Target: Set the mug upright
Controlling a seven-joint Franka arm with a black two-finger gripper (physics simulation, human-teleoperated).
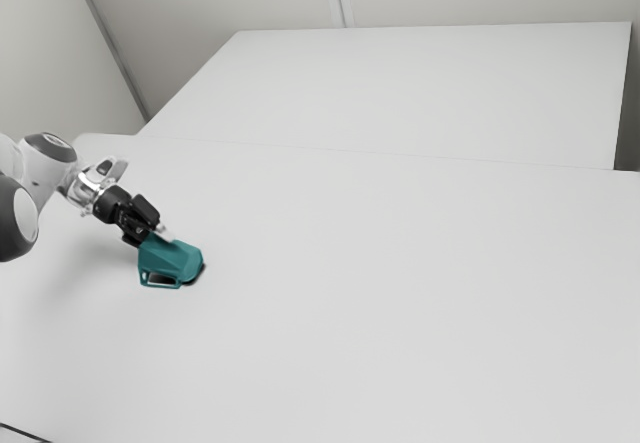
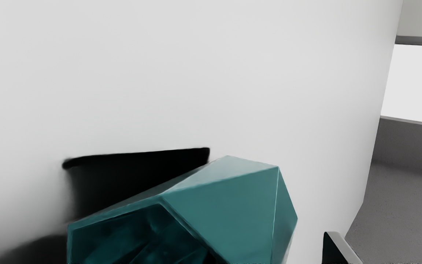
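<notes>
At the exterior view's left, one arm (image 1: 45, 166) reaches in over one white tabletop (image 1: 400, 283), its black tool (image 1: 154, 231) angled down towards the right. A single dark line (image 1: 22, 431) crosses the near left corner. Right at the tool's tips is one teal, faceted mug (image 1: 177, 260), lying on its side on the left part of the tabletop, with its one handle (image 1: 160, 286) on the near side. A dark shadow edges the mug's right end. Beyond the tabletop's far edge, running from the middle to the right, is one large white panel (image 1: 430, 83).

The tool stands open: in the wrist view one fingertip (image 2: 338, 245) is well out to one side, with a gap between it and the mug, so the mug is not gripped. The mug's body hides the space on the other side, and I cannot tell whether another finger touches it. The wrist view also shows the dark hollow inside the mug and, past the tabletop's edge, grey floor (image 2: 405, 209); the exterior view shows the handle more clearly.
</notes>
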